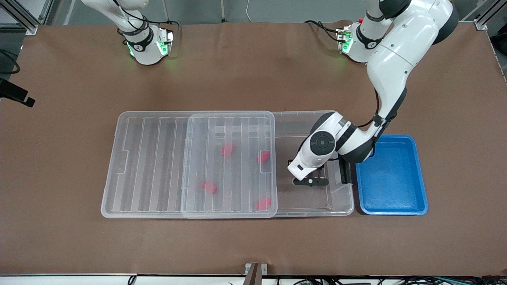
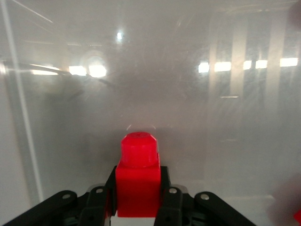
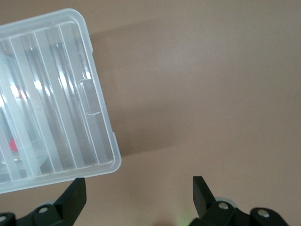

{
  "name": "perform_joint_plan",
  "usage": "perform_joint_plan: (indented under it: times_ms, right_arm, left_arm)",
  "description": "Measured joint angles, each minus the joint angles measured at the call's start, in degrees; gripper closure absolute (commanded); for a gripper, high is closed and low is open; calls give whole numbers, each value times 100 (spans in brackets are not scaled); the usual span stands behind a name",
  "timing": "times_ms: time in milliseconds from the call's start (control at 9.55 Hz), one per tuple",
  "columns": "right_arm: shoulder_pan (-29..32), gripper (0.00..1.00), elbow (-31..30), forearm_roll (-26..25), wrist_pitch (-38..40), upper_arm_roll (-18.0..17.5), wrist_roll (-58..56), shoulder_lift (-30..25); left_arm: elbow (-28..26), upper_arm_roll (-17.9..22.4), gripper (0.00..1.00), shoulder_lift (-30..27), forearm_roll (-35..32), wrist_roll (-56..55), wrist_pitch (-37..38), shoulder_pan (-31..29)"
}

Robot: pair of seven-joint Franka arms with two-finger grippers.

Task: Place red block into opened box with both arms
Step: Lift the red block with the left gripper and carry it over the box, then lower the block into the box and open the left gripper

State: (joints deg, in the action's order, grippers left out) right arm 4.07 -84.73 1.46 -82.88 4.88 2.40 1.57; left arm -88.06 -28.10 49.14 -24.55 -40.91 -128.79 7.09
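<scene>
one red block (image 2: 137, 176) sits clamped in the left claw (image 2: 136, 200) inside the box's (image 1: 340, 209) uncovered end; the right claw (image 3: 138, 195), fingers apart, waits over the worktop (image 3: 211, 84).

A brown tabletop (image 1: 253, 79) carries the box (image 1: 313, 208), its lid (image 1: 158, 166) slid aside, and a blue tray (image 1: 392, 178) just beside the left arm's jaws.
</scene>
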Motion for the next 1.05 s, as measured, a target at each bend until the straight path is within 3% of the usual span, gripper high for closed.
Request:
perform_joint_plan:
  times_ms: [105,314,524,733,838,1048]
  right_arm:
    - [42,0,-136,0,-88,11,-96,-21]
    - [52,0,-295,0,-193,-10,-173,-130]
    - [61,0,-332,0,-204,-11,-355,-197]
    - [72,0,-347,0,-218,-8,-426,-200]
    - [73,10,-349,0,-218,-7,-442,-200]
    - [86,69,-403,-5,-453,1,-809,-171]
  left_arm:
    - [93,-12,1,30,-45,-1,5,23]
    - [116,-18,0,50,-571,-94,5,54]
    - [224,-92,0,17,-686,-272,35,44]
    - [336,-182,0,-361,-700,-344,413,25]
    - [353,-240,0,-666,-693,-344,639,-15]
    - [309,-274,0,-1377,-132,103,1073,-117]
